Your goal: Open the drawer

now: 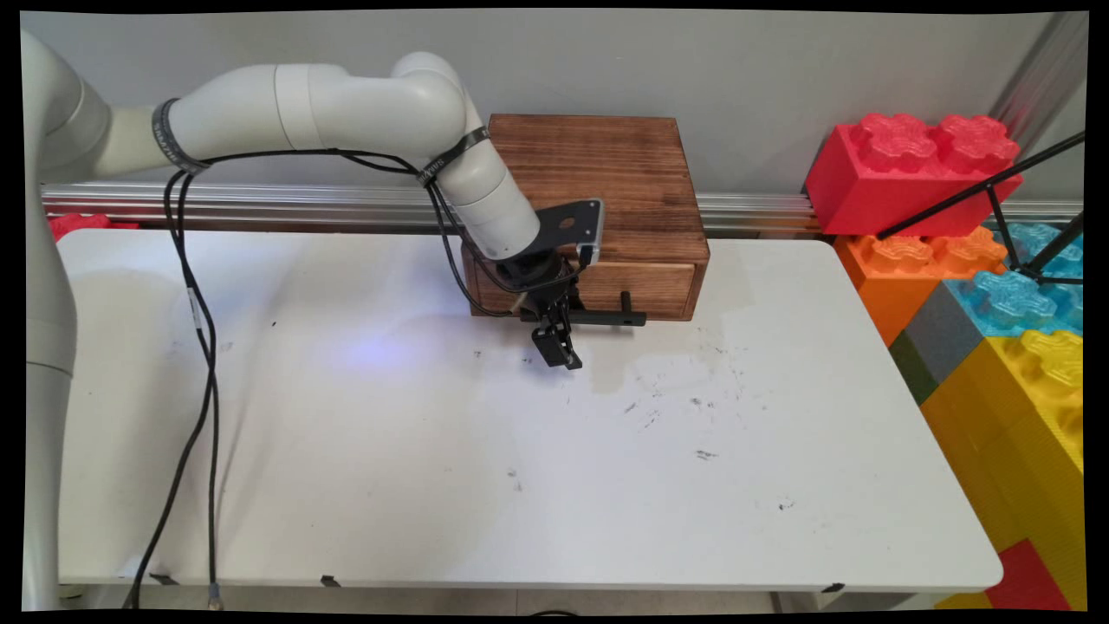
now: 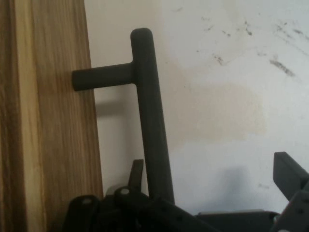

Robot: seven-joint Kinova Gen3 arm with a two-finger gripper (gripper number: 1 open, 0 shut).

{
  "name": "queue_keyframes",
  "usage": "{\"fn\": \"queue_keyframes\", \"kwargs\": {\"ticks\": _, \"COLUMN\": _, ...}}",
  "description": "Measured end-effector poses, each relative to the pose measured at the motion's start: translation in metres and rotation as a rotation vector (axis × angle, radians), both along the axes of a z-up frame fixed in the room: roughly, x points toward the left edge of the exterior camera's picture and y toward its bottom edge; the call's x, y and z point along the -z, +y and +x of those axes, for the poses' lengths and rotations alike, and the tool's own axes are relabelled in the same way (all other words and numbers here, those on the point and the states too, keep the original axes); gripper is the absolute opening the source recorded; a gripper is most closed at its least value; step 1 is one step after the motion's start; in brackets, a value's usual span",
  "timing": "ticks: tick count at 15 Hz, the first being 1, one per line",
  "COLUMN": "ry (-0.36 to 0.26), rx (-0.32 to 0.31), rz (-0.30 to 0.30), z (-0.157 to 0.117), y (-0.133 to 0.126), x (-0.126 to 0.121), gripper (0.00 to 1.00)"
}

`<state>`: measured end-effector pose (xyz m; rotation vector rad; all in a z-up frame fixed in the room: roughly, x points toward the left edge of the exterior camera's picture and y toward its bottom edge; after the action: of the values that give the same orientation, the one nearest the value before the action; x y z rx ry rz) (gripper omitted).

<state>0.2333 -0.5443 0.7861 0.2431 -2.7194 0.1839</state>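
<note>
A dark wooden box (image 1: 606,186) stands at the back of the white table (image 1: 433,485); its front holds a drawer (image 1: 645,290) with a black bar handle (image 1: 611,318). My gripper (image 1: 559,351) points down just in front of the drawer, at the handle's left end. In the hand view the handle (image 2: 149,116) runs up the picture beside the drawer front (image 2: 48,121), joined to it by a short post. The gripper (image 2: 212,179) is open and holds nothing. The bar lies between its fingers, close to the left finger (image 2: 136,171) and far from the right one (image 2: 289,176).
Large toy blocks, red (image 1: 910,173), orange (image 1: 901,260), blue (image 1: 1014,299) and yellow (image 1: 1022,407), are stacked off the table's right edge. A black tripod leg (image 1: 979,186) crosses them. Black cables (image 1: 204,364) hang from the arm over the table's left side.
</note>
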Motion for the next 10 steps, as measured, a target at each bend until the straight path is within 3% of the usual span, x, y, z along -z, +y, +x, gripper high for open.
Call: {"fn": "queue_keyframes", "kwargs": {"ticks": 10, "ry": 0.031, "rx": -0.034, "rz": 0.042, "z": -0.001, "y": 0.015, "x": 0.011, "gripper": 1.0}}
